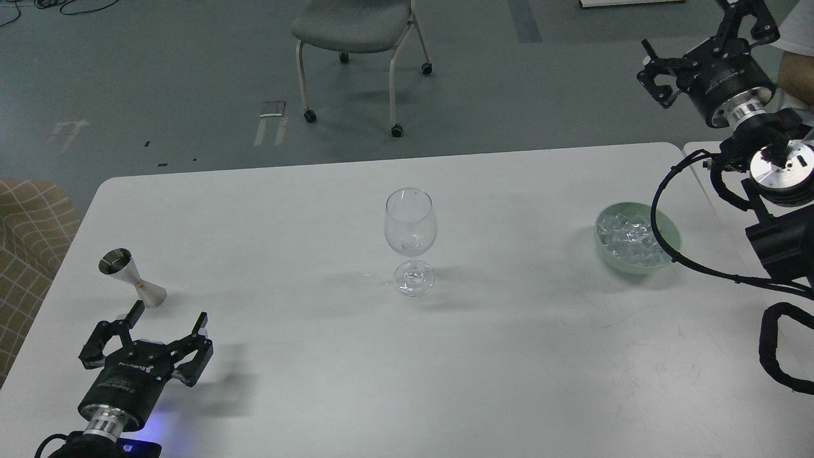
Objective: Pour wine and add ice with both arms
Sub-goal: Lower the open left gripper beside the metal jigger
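A clear wine glass point(410, 240) stands upright at the table's middle, empty. A silver jigger point(131, 278) stands at the left; I cannot see liquid in it. A pale green bowl point(671, 228) at the right holds many small clear ice cubes point(629, 237). My left gripper point(166, 318) is open and empty, low over the table's front left, just below the jigger. My right gripper point(703, 28) is open and empty, raised high beyond the table's far right corner.
The white table point(394, 375) has rounded far corners. A grey wheeled chair point(356, 38) stands on the floor behind it. A checked tan seat point(25, 235) is at the left edge. A person's arm point(798, 70) shows at the far right.
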Motion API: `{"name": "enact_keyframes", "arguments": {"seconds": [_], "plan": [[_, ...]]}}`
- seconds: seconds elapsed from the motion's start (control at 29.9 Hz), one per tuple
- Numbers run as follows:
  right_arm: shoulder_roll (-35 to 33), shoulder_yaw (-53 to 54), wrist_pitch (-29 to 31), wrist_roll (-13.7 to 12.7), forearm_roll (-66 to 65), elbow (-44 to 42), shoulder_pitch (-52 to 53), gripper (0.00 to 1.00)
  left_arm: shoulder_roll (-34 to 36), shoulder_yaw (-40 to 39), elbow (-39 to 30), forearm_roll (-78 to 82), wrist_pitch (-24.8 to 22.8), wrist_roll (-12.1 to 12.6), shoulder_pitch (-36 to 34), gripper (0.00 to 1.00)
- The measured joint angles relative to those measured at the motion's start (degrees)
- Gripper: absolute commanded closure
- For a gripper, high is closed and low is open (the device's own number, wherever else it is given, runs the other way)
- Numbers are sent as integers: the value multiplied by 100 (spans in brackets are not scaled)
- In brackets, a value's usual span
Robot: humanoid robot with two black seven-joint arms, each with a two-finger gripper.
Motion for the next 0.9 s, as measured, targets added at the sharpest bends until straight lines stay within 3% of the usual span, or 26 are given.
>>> {"name": "enact_keyframes", "arguments": {"seconds": [0.07,0.2,0.47,0.73,0.77,0.9], "plan": [[-6,-2,-2,-4,0,2,-11,0,-1,-27,46,-91,-2,0,-36,6],[-8,-3,-16,-6,0,4,-35,0,-1,-153,122,-252,-54,-30,-58,17],[-10,-3,-64,-6,0,12,-64,0,15,-399,510,-273,163,-156,-255,19],[-10,-3,-87,-6,0,3,-67,0,29,-535,708,-192,153,-242,-338,11],[-10,-3,-88,-6,0,3,-67,0,36,-530,728,-168,154,-309,-354,3],[-28,3,-88,-6,0,-1,-70,0,71,-494,759,-125,183,-638,-404,2]]}}
